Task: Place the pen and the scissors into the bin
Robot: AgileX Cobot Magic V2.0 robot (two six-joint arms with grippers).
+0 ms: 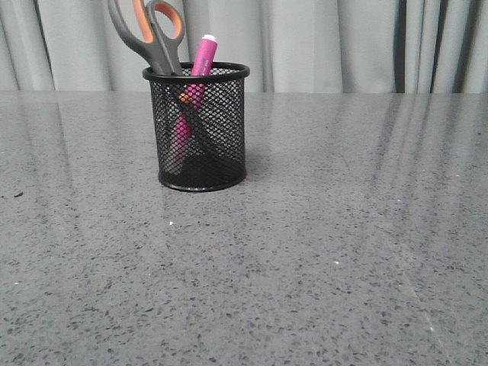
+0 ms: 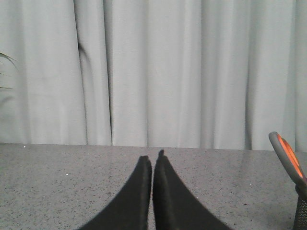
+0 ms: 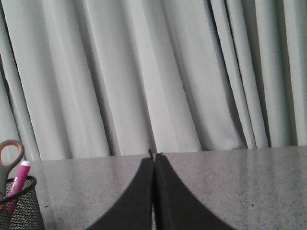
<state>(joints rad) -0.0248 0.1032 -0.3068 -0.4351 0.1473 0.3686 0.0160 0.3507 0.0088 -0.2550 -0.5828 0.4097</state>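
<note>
Both pairs of fingers are pressed together, empty: left gripper (image 2: 152, 160), right gripper (image 3: 154, 158). Magenta-pink marker pen (image 1: 200, 72) and grey, orange-lined scissors (image 1: 149, 30) stand inside the black wire-mesh bin (image 1: 200, 130) on the grey speckled table (image 1: 343, 252); the task looks complete.

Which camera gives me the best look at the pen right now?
The front view: the pen stands tilted in the bin, cap end above the rim and barrel visible through the mesh, beside the scissors. The right wrist view catches only its upper part at the frame edge. The left wrist view misses it.
</note>
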